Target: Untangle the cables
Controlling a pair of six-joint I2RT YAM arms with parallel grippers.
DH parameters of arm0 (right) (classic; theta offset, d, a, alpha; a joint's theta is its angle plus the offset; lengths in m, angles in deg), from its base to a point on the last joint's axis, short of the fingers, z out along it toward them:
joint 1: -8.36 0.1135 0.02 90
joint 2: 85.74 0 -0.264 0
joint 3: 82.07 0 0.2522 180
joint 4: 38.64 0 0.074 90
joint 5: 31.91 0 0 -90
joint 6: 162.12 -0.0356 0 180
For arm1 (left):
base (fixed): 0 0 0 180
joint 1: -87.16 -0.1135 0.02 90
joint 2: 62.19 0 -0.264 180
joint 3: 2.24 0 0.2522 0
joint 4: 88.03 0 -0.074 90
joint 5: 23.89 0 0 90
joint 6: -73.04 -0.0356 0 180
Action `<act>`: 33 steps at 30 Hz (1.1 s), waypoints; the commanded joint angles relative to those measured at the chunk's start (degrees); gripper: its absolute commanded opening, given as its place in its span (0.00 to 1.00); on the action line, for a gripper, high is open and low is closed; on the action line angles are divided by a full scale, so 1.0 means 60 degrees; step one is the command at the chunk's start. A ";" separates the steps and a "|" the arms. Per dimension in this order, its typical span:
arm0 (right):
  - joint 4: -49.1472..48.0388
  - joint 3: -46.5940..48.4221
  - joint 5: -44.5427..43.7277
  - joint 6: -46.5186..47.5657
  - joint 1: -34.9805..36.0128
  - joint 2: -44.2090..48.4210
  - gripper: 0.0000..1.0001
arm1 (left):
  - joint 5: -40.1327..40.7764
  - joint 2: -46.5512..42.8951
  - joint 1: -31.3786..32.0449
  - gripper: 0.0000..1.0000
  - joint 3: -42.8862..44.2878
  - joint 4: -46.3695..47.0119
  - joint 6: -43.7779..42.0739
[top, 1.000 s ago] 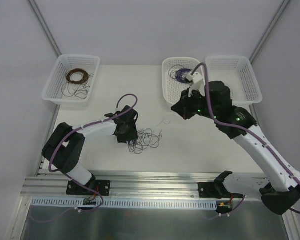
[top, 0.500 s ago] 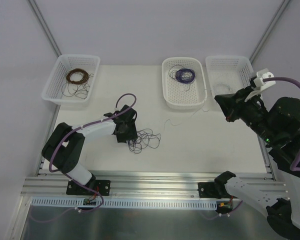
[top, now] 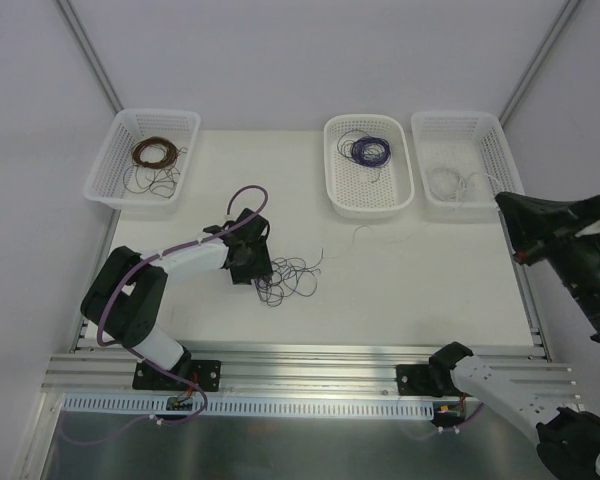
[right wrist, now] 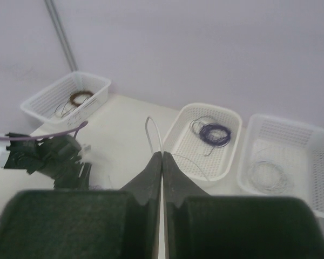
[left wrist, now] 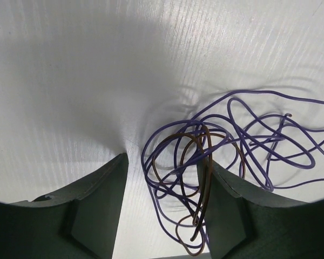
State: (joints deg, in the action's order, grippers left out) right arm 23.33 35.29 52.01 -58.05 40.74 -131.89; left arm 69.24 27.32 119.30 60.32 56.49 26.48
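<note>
Cables [top: 290, 278] lie knotted on the table [top: 430, 270] between my left gripper's [left wrist: 163, 178] spread fingers [left wrist: 97, 216], my right gripper [right wrist: 162, 154] pinches a white strand [right wrist: 149, 125], and, with three coils [top: 370, 150] in baskets [top: 368, 210], I judge only this knot remains.

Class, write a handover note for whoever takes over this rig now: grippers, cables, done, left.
Left gripper: open, on the table, fingers straddling loops of the purple-and-brown tangle.
Right gripper: shut, raised at the right; a thin white wire appears pinched at its tips.
Done: brown coil in the left basket, purple coil in the middle basket, white coil in the right basket.
Left: separate the tangle's purple and brown strands.
</note>
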 commanded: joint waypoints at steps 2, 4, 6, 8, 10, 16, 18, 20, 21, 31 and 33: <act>-0.0430 0.0636 -0.1898 0.0848 -0.0021 0.0922 0.01 | 0.0166 0.0096 -0.0288 0.55 -0.0369 -0.0307 -0.0282; -0.0548 0.0504 -0.2395 0.0966 0.0037 0.1157 0.01 | 0.0151 0.0052 -0.0390 0.55 -0.0383 -0.0321 -0.0297; -0.0622 0.0211 -0.2603 0.0996 0.0111 0.1407 0.01 | 0.0166 0.0022 -0.0478 0.55 -0.0427 -0.0321 -0.0326; -0.0622 -0.0052 -0.2750 0.0879 0.0286 0.1481 0.01 | 0.0137 -0.0022 -0.0610 0.55 -0.0398 -0.0321 -0.0399; -0.0578 -0.0520 -0.2852 0.0776 0.0404 0.1437 0.01 | 0.0136 -0.0051 -0.0669 0.55 -0.0340 -0.0321 -0.0458; -0.0651 -0.1473 -0.3160 0.0688 0.0448 0.1086 0.01 | 0.0063 -0.0285 -0.0874 0.56 -0.0266 -0.0321 -0.0531; -0.0841 -0.1940 -0.3218 0.0717 0.0448 0.0911 0.01 | -0.0068 -0.0474 -0.0889 0.61 -0.0237 -0.0321 -0.0546; -0.0987 -0.2235 -0.3306 0.0703 0.0462 0.0749 0.01 | -0.0200 -0.0665 -0.0874 0.66 -0.0179 -0.0321 -0.0589; -0.1075 -0.2352 -0.3379 0.0732 0.0448 0.0661 0.01 | -0.0244 -0.0942 -0.0874 0.71 -0.0150 -0.0321 -0.0633; -0.1881 -0.2852 -0.2342 0.0513 -0.0283 -0.0803 0.01 | -0.0918 -0.3974 -0.0903 0.98 0.0129 -0.0526 -0.1716; -0.1955 -0.2530 -0.1772 0.0381 -0.0692 -0.1330 0.01 | -0.0860 -0.4721 -0.0904 0.99 0.0129 -0.0526 -0.2345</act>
State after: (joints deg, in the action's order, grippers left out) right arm 16.23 17.34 36.60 -54.64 39.27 -137.23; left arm 65.75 4.22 114.43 59.59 54.75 18.24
